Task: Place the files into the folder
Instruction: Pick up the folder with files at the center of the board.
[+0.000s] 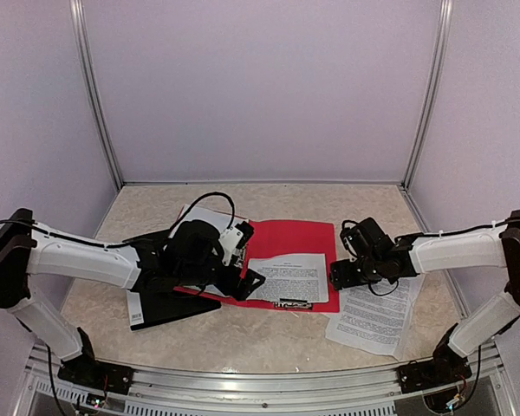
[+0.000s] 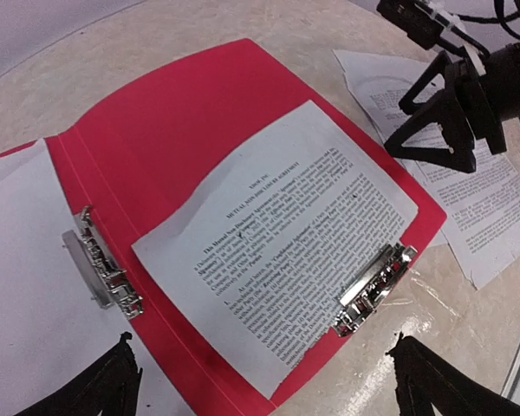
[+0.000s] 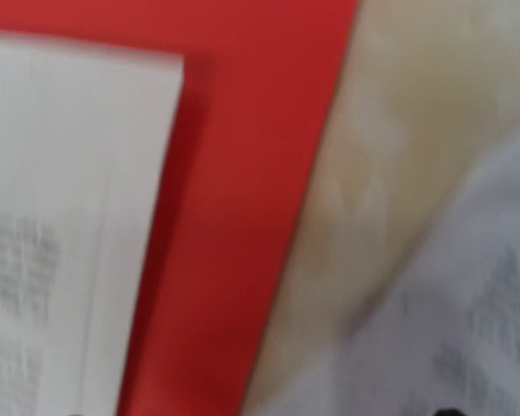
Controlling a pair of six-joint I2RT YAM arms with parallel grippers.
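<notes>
Tabletop (image 1: 269,342): pale and speckled, enclosed by plain lilac walls (image 1: 260,87); it carries every item below.
Left hand (image 2: 262,377): fingers spread wide with nothing between them; it hovers over the folder near its spine.
Right hand (image 1: 342,273): at the folder's right edge. Its fingers stand wide apart, and no sheet shows in it.
Folder (image 2: 191,113): red, lying open and flat between the two hands. One metal clip (image 2: 374,288) sits at its near edge and a second clip (image 2: 100,264) by the spine.
Filed sheet (image 2: 286,251): printed, lying on the folder's right half and touching the near clip. Whether it is pinned under the clip cannot be told.
Loose sheets (image 1: 377,316): printed, outside the folder on the tabletop. They lie just right of the folder and just nearward of the right hand. Their long axis appears to run roughly near to far, slightly skewed.
Nearer arm: the right, judged by position; the left would have to cross the whole folder.
White sheet (image 1: 199,217): at the folder's left side, partly under the left arm.
Obstructions: none between the right hand and the loose sheets. A black board (image 1: 169,308) lies near-left, well apart from them.
</notes>
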